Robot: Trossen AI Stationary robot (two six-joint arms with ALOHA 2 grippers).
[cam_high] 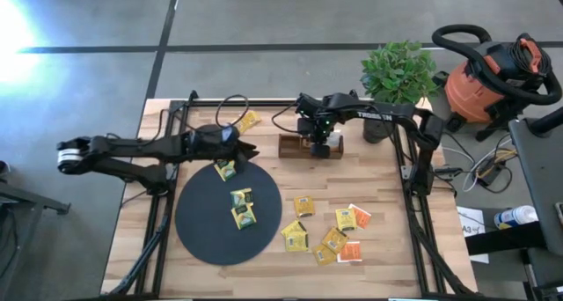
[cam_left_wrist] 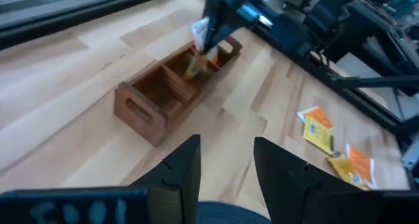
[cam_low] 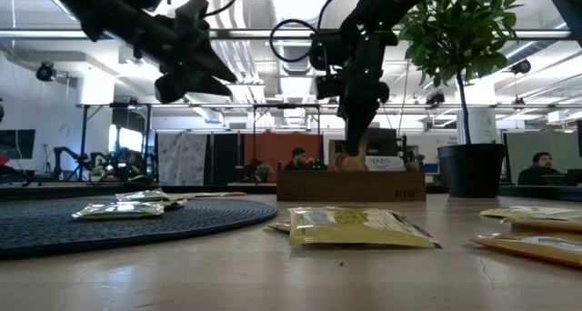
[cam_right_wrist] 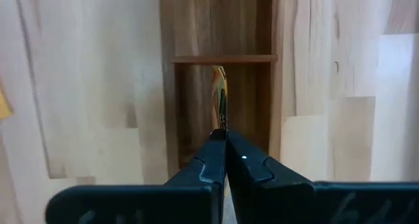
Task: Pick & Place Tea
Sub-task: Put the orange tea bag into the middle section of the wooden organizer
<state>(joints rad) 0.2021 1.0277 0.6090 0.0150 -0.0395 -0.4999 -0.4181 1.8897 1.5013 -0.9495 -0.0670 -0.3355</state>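
Right gripper (cam_right_wrist: 226, 137): above the tray (cam_high: 290, 148), fingers pinching a sachet (cam_right_wrist: 220, 96) on edge over a compartment.
Left gripper (cam_left_wrist: 226, 160): fingers spread, holding nothing, above the disc's (cam_high: 198, 226) far edge.
Tea: three sachets on the disc, a cluster (cam_high: 327, 231) on the desk (cam_high: 378, 257) beside it, one (cam_high: 248, 121) near the desk's far edge.

We take the black disc (cam_high: 228, 215) as our landmark. On it we see three yellow tea sachets (cam_high: 242, 207) lying flat: one near its far edge, two touching at its middle. More yellow and orange-red sachets (cam_high: 335, 235) lie scattered flat on the table right of the disc. One yellow sachet (cam_high: 248, 121) lies beyond the disc. One orange sachet (cam_right_wrist: 219, 97) stands on edge, pinched, over the wooden tray (cam_high: 288, 148) beyond the disc.
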